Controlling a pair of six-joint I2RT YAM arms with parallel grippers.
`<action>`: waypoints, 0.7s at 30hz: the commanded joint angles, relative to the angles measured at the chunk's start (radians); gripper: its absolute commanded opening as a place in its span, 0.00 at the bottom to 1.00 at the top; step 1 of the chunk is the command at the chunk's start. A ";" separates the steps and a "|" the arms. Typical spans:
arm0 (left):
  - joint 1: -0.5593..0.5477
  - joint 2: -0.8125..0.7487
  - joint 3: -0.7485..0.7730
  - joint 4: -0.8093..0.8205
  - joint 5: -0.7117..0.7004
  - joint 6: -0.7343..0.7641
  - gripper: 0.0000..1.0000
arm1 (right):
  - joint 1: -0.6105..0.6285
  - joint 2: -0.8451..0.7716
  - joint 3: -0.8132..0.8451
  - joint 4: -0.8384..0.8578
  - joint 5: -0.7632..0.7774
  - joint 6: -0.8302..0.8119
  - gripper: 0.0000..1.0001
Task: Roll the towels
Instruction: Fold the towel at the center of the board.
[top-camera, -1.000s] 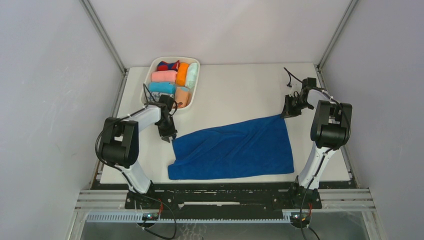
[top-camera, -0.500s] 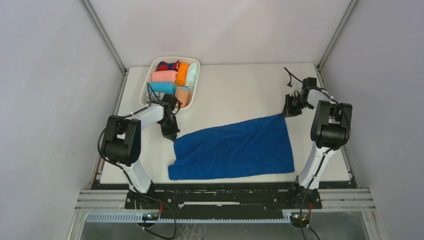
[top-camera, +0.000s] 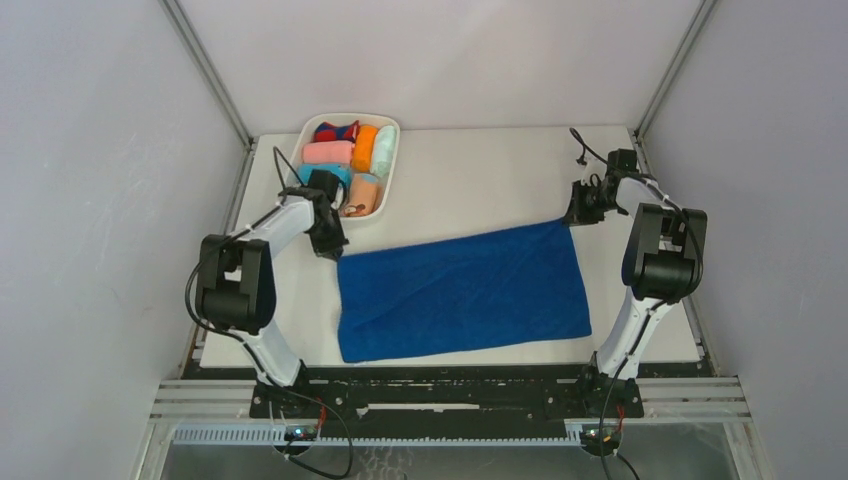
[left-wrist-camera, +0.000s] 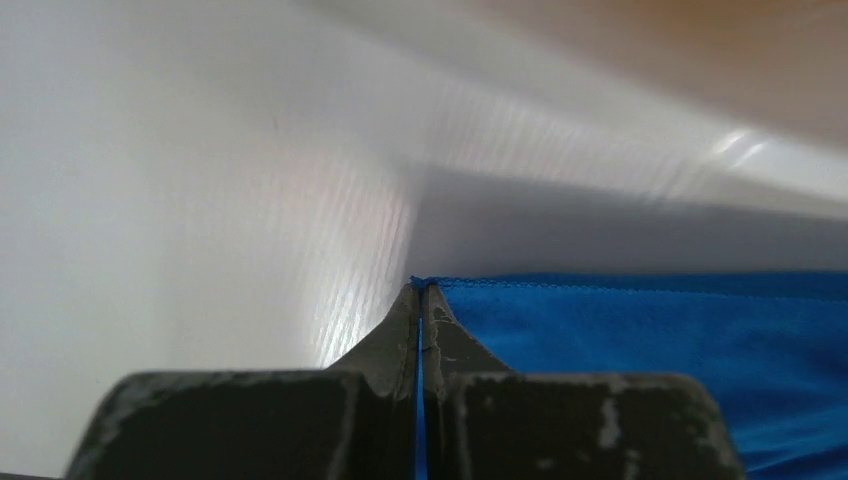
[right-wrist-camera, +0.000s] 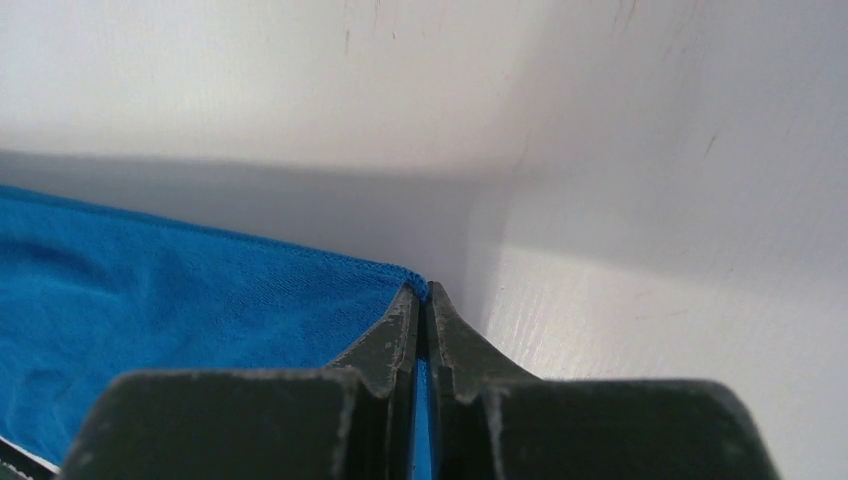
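Pinching blue towel (top-camera: 460, 295) corners: left fingers (left-wrist-camera: 398, 335), right fingers (right-wrist-camera: 393, 338)

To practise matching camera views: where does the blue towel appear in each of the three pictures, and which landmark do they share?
Top external: blue towel spread flat, centre, slightly low.
Left wrist: lower right, corner pinched in the left gripper.
Right wrist: lower left, corner pinched in the right gripper.
Shared landmark: the white table under it.

White arm links (top-camera: 283, 222), black joints (top-camera: 660, 262), looping black cables (top-camera: 583, 148), scuffed grey pincer fingers (left-wrist-camera: 395, 350).
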 joint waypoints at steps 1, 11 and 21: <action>0.029 -0.068 0.143 0.013 -0.068 0.068 0.00 | 0.007 -0.035 0.046 0.072 -0.013 0.013 0.00; 0.066 -0.005 0.245 0.041 -0.075 0.124 0.00 | 0.032 0.030 0.110 0.112 -0.019 0.008 0.00; 0.075 -0.007 0.269 0.049 -0.080 0.138 0.00 | 0.069 0.039 0.214 0.071 0.042 -0.013 0.00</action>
